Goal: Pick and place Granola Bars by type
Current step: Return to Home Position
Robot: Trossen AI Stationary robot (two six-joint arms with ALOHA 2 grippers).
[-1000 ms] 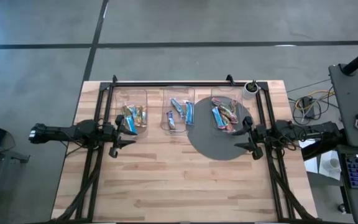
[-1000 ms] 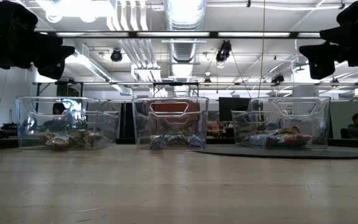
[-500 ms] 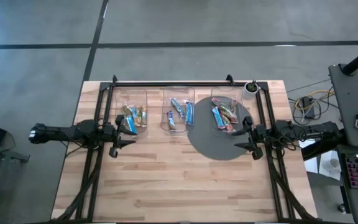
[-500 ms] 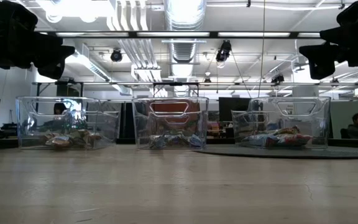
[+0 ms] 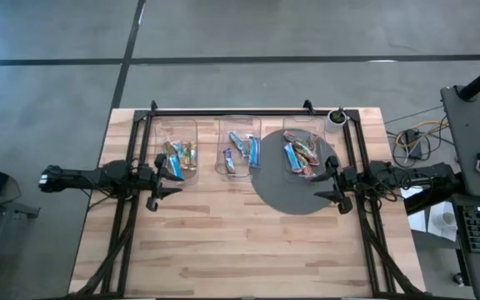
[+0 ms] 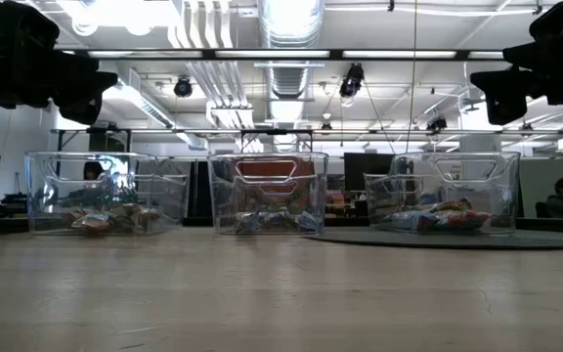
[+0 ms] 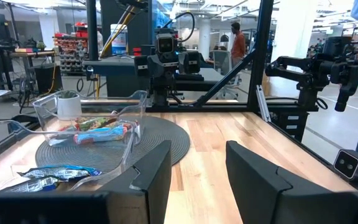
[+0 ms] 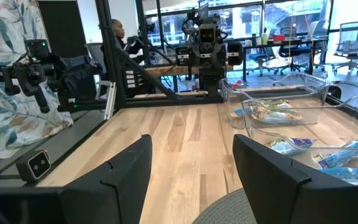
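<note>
As all Granola Bars (image 5: 240, 152) lie in bins (image 5: 176, 125), none on my desk (image 5: 240, 250), I judge sorting done; left pincer (image 7: 197, 152) and right pincer (image 8: 192, 146) hang part open, empty.

I read every bar lying flat inside a clear bin | 11 o'clock bin (image 5: 176, 125): tan/green bars (image 5: 187, 152), one blue bar (image 5: 173, 167) at their 7 | 12 o'clock bin (image 5: 240, 122): blue bars (image 5: 242, 150), jumbled | 1 o'clock bin (image 5: 302, 123): red-marked bars (image 5: 308, 152), another blue (image 5: 291, 156) at their 9
</note>
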